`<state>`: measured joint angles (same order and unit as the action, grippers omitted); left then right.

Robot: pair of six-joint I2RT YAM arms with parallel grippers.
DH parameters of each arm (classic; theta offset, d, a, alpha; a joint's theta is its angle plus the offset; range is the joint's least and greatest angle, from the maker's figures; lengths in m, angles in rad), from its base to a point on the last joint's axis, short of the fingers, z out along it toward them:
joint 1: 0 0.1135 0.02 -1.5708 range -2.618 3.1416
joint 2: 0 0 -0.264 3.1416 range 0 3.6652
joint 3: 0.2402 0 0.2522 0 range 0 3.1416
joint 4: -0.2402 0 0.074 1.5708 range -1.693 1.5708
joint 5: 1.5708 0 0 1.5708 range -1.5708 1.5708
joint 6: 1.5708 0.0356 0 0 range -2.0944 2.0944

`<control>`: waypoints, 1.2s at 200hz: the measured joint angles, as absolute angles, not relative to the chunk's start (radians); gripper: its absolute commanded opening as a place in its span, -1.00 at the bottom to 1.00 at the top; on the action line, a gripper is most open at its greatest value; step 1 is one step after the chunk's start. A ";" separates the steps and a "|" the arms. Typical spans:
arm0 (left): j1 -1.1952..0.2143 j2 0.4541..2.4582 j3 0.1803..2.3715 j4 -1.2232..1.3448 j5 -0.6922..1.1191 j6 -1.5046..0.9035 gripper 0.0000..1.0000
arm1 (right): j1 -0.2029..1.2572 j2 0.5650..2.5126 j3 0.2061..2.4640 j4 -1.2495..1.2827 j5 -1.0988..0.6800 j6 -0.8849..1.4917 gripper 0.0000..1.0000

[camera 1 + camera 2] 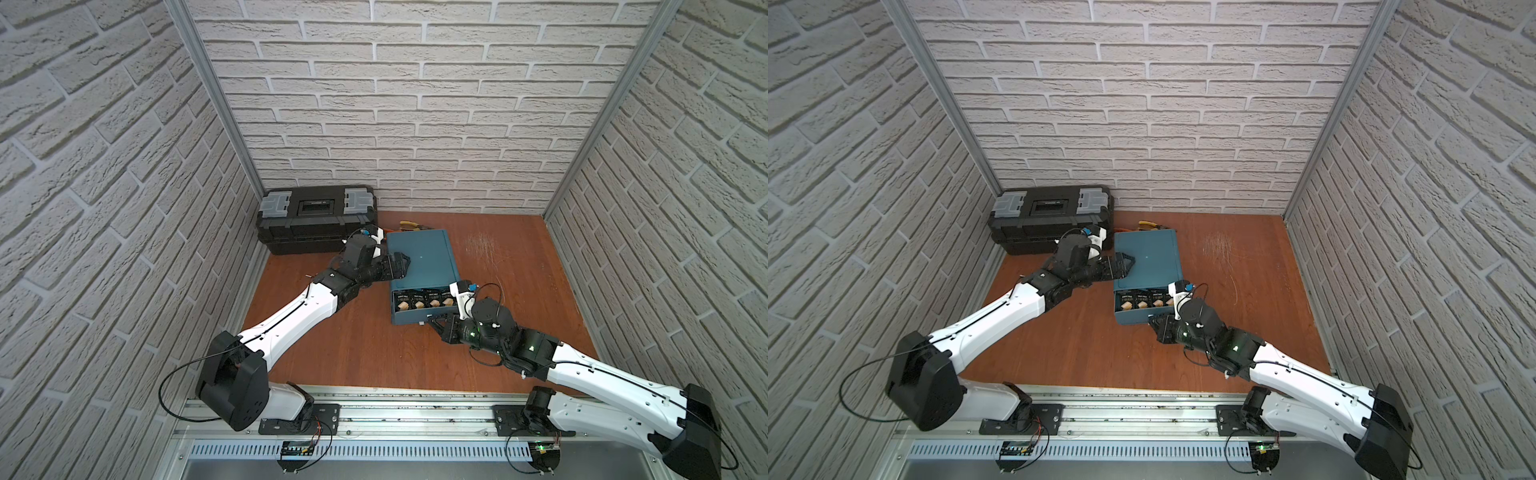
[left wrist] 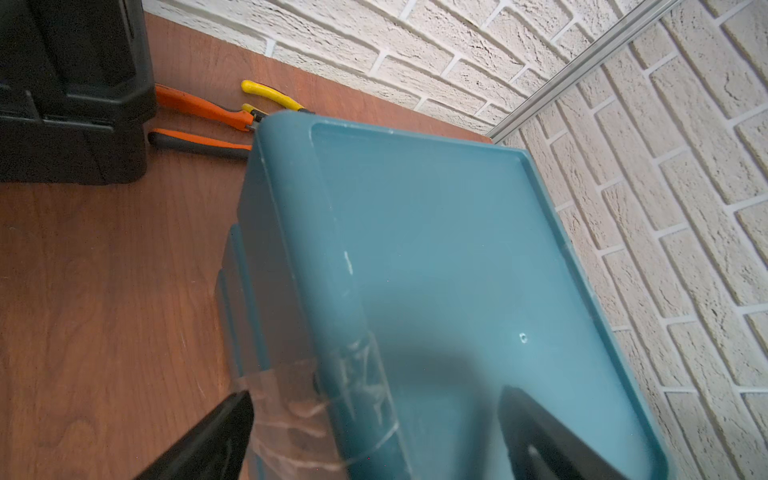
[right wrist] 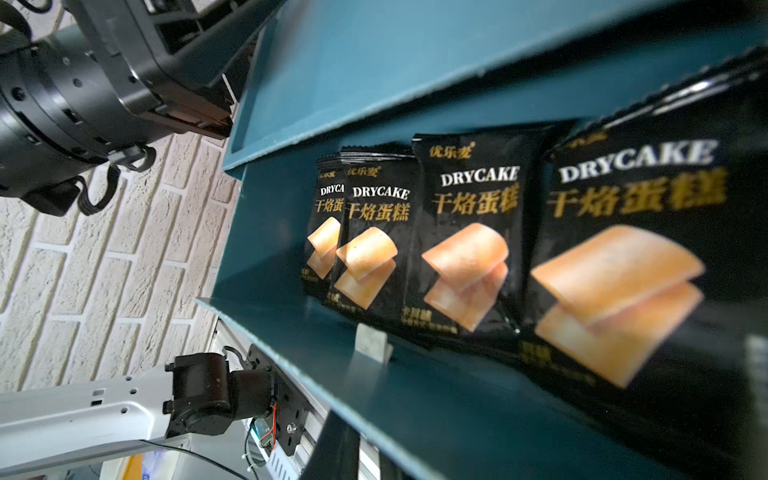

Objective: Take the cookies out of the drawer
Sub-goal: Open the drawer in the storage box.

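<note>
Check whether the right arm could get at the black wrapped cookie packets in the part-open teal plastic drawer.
Probably yes: the cookie packets lie uncovered, with the right gripper shut at the drawer front; the left gripper rests farther back.

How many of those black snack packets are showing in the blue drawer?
4, side by side in a row in the pulled-out drawer: packets. More may sit hidden farther back under the box.

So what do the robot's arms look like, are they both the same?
Yes, they match. Each arm has long white shells, black joints and a thin black cable looping along it. The left arm and right arm both end in black grippers, the left gripper and the right gripper. Small green lights glow on the right arm's joints.
</note>
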<state>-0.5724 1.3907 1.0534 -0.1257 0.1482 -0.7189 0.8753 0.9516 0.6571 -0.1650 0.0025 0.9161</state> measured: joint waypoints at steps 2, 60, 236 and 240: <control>-0.572 1.391 1.053 -0.126 0.148 -0.719 0.95 | 0.875 0.951 0.657 -0.166 0.003 0.917 -0.88; -0.574 1.394 1.053 -0.121 0.148 -0.719 0.96 | 0.910 0.906 0.658 -0.236 0.042 0.934 -0.95; -0.585 1.400 1.053 -0.113 0.147 -0.727 0.97 | 1.032 0.843 0.834 -0.665 0.217 0.965 -0.02; -0.585 1.400 1.053 -0.113 0.146 -0.726 0.97 | 1.032 0.835 0.856 -0.700 0.234 0.964 -0.02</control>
<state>-0.5850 1.4002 1.0534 -0.1127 0.1459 -0.7261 1.0325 0.8352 0.8562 -0.7002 0.2340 0.9638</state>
